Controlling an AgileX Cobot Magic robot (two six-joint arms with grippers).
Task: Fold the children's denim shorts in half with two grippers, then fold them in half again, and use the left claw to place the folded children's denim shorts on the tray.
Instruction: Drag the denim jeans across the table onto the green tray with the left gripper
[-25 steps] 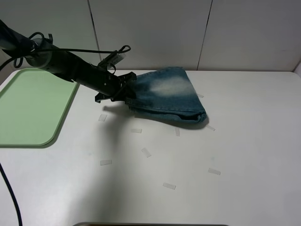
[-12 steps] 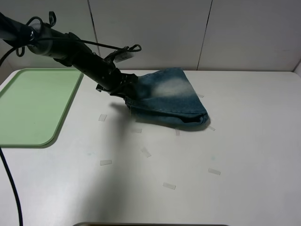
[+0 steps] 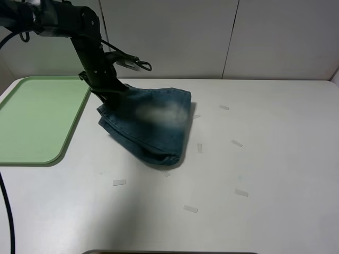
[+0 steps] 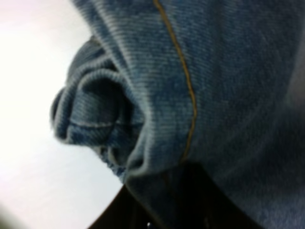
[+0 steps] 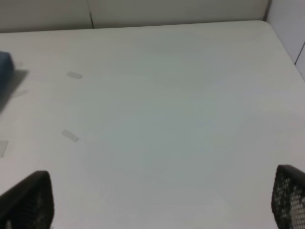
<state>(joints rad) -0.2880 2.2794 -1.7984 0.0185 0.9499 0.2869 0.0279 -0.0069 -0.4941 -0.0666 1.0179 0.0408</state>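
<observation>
The folded children's denim shorts [image 3: 151,124] hang by their upper left corner from my left gripper [image 3: 109,94], which is shut on that bunched edge. The lower end of the shorts still rests on the white table. In the left wrist view, blue denim [image 4: 214,95] with an orange seam fills the frame, and the dark jaws are mostly hidden under it. The pale green tray [image 3: 32,121] lies to the left of the shorts, with its rim close to the gripper. My right gripper [image 5: 159,202] stands open over bare table, holding nothing; a sliver of the shorts [image 5: 5,62] shows at that view's edge.
Several small pieces of pale tape [image 3: 190,209] lie scattered on the white table [image 3: 275,159]. A wall of pale panels stands behind the table. The left arm's cable [image 3: 130,59] loops above the shorts.
The left arm has risen and swung left toward the tray. It has dragged the gripped shorts leftward, and they now hang steeper from the gripper. The right gripper has not moved.
</observation>
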